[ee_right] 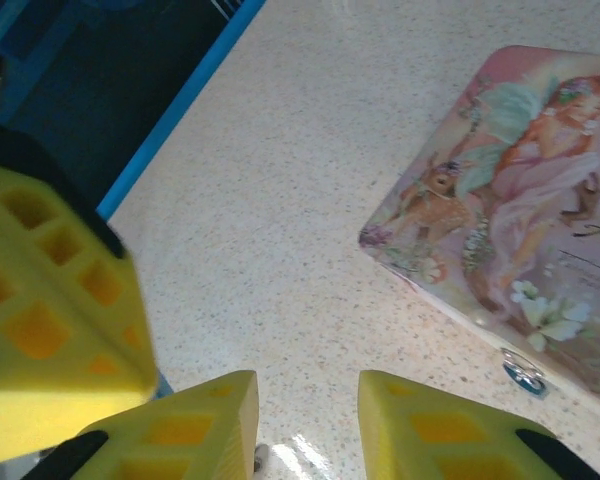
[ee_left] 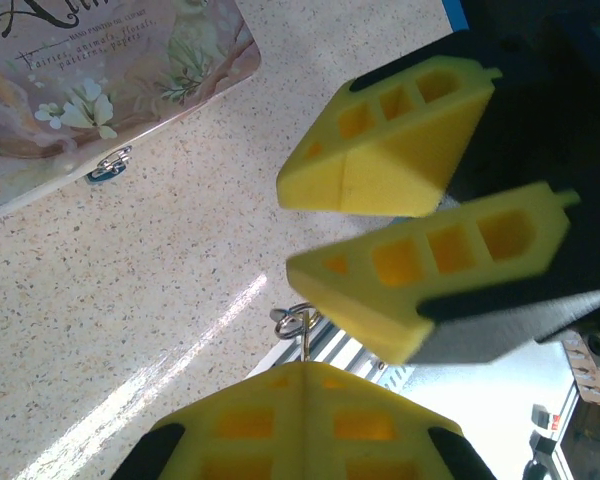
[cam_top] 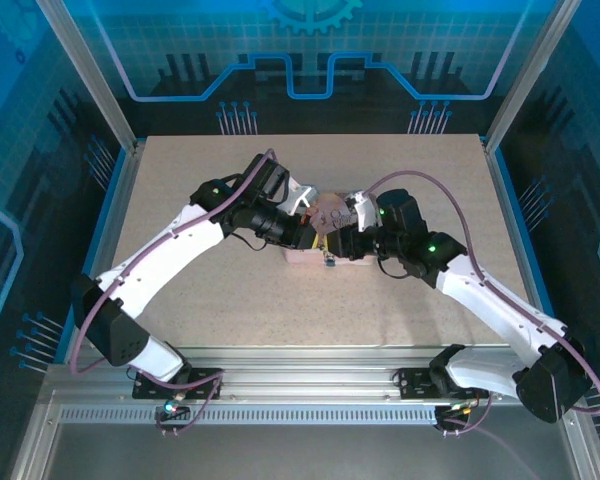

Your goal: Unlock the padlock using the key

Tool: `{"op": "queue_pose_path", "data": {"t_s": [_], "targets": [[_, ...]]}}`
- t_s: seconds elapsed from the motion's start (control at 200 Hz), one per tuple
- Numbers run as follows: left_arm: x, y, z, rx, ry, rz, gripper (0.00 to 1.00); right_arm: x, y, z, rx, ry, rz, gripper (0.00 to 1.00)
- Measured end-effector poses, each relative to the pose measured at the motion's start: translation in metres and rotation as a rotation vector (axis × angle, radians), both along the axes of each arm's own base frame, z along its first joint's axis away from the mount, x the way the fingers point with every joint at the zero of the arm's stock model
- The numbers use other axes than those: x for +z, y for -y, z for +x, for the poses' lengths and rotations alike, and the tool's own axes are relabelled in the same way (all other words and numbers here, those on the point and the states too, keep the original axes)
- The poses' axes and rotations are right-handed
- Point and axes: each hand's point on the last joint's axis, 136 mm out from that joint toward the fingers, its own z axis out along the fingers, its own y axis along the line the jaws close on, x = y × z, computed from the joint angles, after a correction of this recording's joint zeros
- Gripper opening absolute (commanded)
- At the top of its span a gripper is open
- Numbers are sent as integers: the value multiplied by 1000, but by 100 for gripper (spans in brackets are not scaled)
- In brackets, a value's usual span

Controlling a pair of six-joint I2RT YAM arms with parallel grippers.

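Note:
The key [ee_left: 306,345] is a thin metal blade with a small wire ring [ee_left: 293,322] on its end. It sticks out from between the yellow fingers of my left gripper [ee_left: 305,365], which is shut on it. My right gripper [ee_right: 308,400] is open with bare table showing in the gap. Its two fingers [ee_left: 430,260] hang just beside the key's ring. The padlock [ee_left: 108,166] is a tiny bluish body with a silvery shackle hanging on the clasp of the pink tin, away from both grippers. It also shows as padlock [ee_right: 525,373] and padlock [cam_top: 330,263].
The pink illustrated tin box [cam_top: 325,235] lies flat in the middle of the speckled table [cam_top: 230,180], under both wrists. Metal frame posts and blue panels stand around the table, and a slotted rail [cam_top: 310,412] runs along the near edge.

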Motion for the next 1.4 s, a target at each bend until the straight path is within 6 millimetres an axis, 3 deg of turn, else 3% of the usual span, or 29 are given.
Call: {"op": "queue_pose_path", "data": {"t_s": [0.255, 0.625, 0.82, 1.031, 1.286, 1.396], "targets": [[2, 0, 0, 0, 6, -5, 0, 10, 10, -4, -13, 18, 35, 39], [15, 6, 0, -20, 36, -61, 0, 18, 6, -18, 104, -20, 279, 53], [27, 11, -5, -41, 35, -119, 0, 33, 2, -27, 174, 4, 378, 54], [38, 15, -7, -55, 46, -166, 0, 59, 1, -36, 222, 65, 440, 47], [42, 16, -9, -55, 34, -199, 0, 64, 1, -40, 246, 70, 455, 45], [43, 17, -8, -61, 37, -212, 0, 64, 1, -41, 251, 69, 456, 49]]}}
